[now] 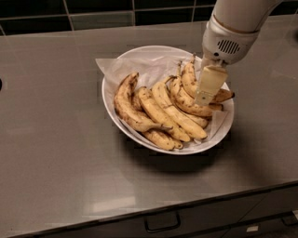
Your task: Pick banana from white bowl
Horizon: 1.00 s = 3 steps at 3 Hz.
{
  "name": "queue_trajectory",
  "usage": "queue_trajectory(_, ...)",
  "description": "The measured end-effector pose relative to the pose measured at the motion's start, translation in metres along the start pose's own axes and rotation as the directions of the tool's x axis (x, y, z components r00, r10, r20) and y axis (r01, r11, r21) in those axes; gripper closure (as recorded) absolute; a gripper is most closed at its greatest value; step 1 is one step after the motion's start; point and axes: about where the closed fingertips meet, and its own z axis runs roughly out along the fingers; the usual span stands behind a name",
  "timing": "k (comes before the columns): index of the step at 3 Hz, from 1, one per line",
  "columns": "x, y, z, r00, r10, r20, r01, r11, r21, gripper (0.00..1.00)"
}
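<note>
The white bowl (153, 48), lined with crumpled white paper (139, 69), sits mid-counter and holds several brown-speckled yellow bananas. The short, strongly curved banana (188, 81) with a thin dark stem lies at the bowl's right side, against a second curved banana (184, 100). My gripper (204, 98) reaches down from the upper right into the bowl's right side, right beside and partly over this banana. A big brown-edged banana (125, 104) lies at the left of the pile, with longer, paler bananas (170, 114) in the middle.
The bowl rests on a grey counter (56, 139). A dark tiled wall (93, 9) runs along the back. The counter's front edge and a drawer handle (162, 223) are below. The arm's white housing (228, 39) hangs over the bowl's right rim.
</note>
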Motion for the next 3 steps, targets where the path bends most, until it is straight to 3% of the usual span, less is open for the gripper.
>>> queue_trajectory(3, 0.004, -0.006, 0.019, 0.999, 0.013, -0.049, -0.012, 0.9999, 0.004, 0.35)
